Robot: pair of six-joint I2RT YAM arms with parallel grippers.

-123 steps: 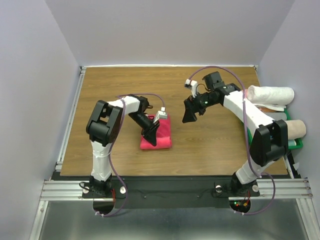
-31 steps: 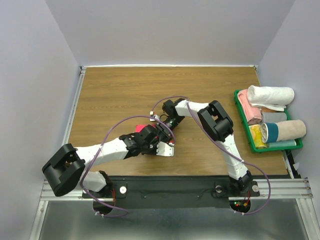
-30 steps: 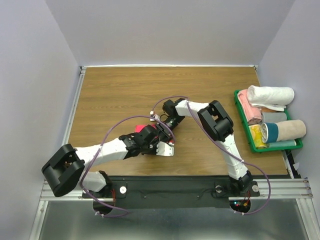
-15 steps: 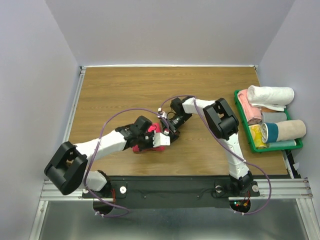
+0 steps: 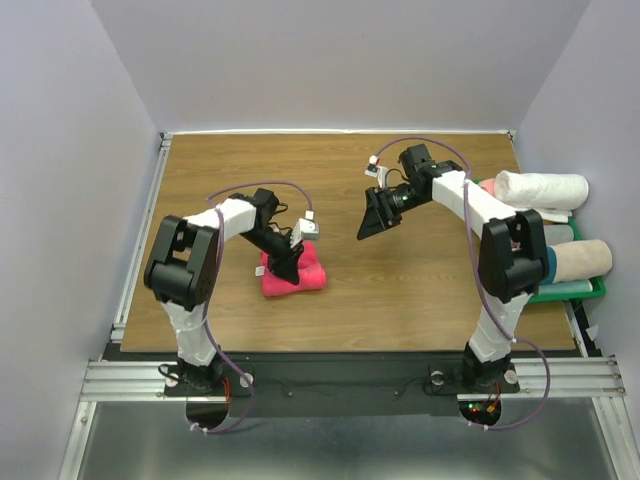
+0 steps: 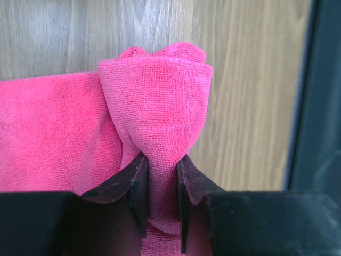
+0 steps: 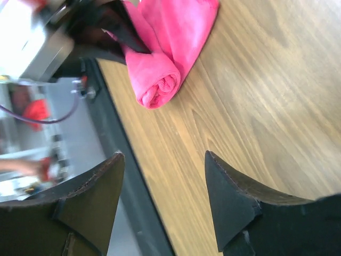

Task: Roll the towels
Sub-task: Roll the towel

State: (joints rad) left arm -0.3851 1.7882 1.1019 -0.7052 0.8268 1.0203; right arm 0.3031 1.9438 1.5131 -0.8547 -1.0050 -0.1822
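One pink towel (image 5: 302, 276), two arms (image 5: 228, 213), one tray (image 5: 578, 294)

No writing, brand, number or sign can be read in any view. The pink towel (image 6: 154, 106) shows plain terry and a small white tag, and the rolled towels (image 5: 545, 190) in the green tray (image 5: 582, 292) are too small to tell

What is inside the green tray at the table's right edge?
Rolled towels: a white roll farthest, a tan roll nearer. The right arm covers the tray's left part, hiding whatever else lies there.

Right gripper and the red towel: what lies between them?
Nothing but bare table between the right gripper and the red towel, clear in the top view.
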